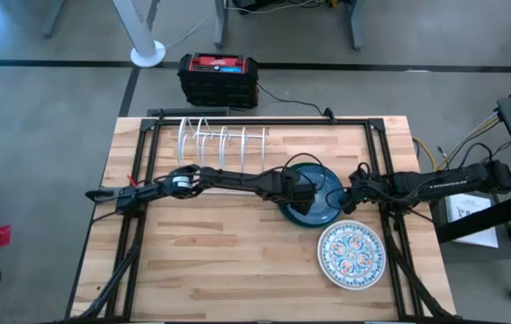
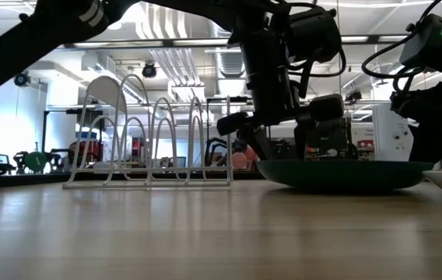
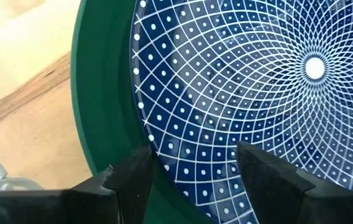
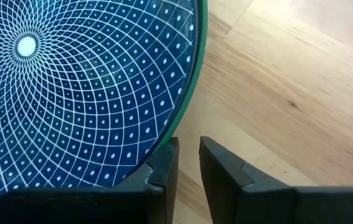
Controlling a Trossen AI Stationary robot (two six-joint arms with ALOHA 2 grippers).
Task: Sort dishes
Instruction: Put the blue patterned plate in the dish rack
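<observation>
Round white floral-patterned plate [image 1: 351, 255] lay nearest, near table's front right. Behind it, round blue lattice-patterned plate [image 3: 251, 93] sat on green plate [image 3: 99, 106], mid-table right. Left gripper [image 3: 192, 171] released, astride blue rim. Right gripper [image 4: 189, 165] narrowly parted beside opposite edge, grasping nothing. Step, likely: lifting blue plate; next needs closing on rim. White wire rack [image 1: 222, 142] farthest.

Glossy glazed blue patterned plate [image 3: 257, 81], smooth green plate [image 3: 99, 93] beneath, pale matt wood-plank table [image 1: 210, 252], white wire rack [image 1: 219, 141], matt black gripper fingers [image 4: 164, 171]
</observation>
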